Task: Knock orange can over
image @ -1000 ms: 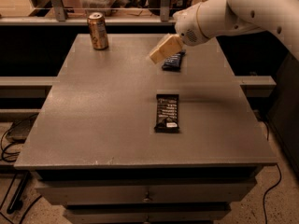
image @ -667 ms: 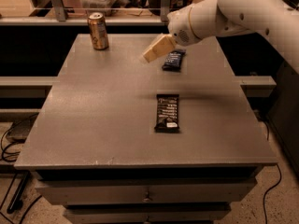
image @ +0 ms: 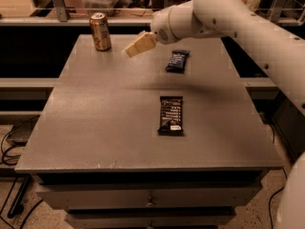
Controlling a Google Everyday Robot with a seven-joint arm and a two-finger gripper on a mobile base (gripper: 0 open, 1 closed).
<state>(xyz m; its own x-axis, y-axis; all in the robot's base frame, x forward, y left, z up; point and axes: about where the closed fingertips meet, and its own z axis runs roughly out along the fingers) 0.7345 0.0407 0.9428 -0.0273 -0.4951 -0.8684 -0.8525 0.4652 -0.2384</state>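
Camera view | my gripper (image: 135, 47) hangs above the far part of the table (image: 95, 128), pointing left; I cannot tell whether it is wide or narrow | orange can (image: 100, 31) stands upright just left of it, apart, at the far-left corner | one dark wrapper (image: 177, 61) lies right of it, another (image: 170, 115) nearer, mid-table

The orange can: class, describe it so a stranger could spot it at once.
Start at the grey table and find its far left corner. The orange can stands upright there, left of the gripper. It is the only round, shiny thing; the two snack bars are flat and dark.
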